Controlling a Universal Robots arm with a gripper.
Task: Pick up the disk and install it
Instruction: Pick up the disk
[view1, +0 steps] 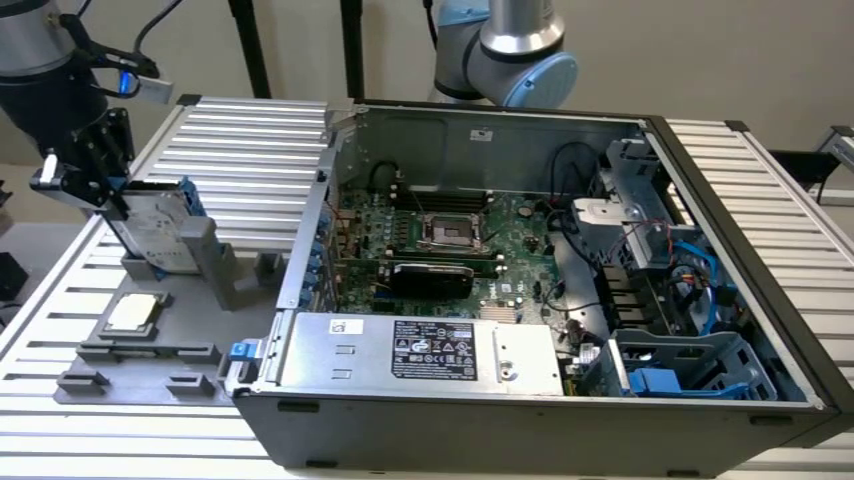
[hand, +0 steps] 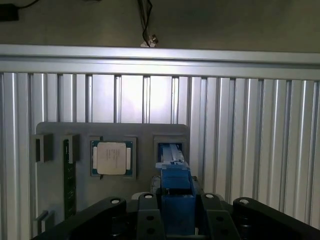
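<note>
The gripper (view1: 118, 205) hangs over the exterior view's left side of the ribbed metal table (view1: 254, 140), above a grey holder plate (view1: 134, 355) that lies beside the open computer case (view1: 534, 430). It is clamped on the disk (view1: 154, 225) – the drive stands on edge, leaning a little, with its upper part between the fingers and its lower end down at the upright grey post of the plate. Whether that lower end rests in its slot or hangs just clear of it cannot be told.

In the wrist view the disk (hand: 176, 192) is seen edge-on. Its bright blue rail runs straight down the middle between the two black fingers (hand: 149, 220) of the gripper (hand: 177, 227), which press in on either side, with no gap visible.

On the same plate (hand: 55, 200), just beside the disk's slot, a small square chip (hand: 112, 157) lies flat in its own pocket; in the exterior view the chip (view1: 134, 312) sits near the foot of the standing drive.

Inside the case, a silver box with a black label (view1: 414, 350) sits along the near wall – well apart from the disk.
</note>
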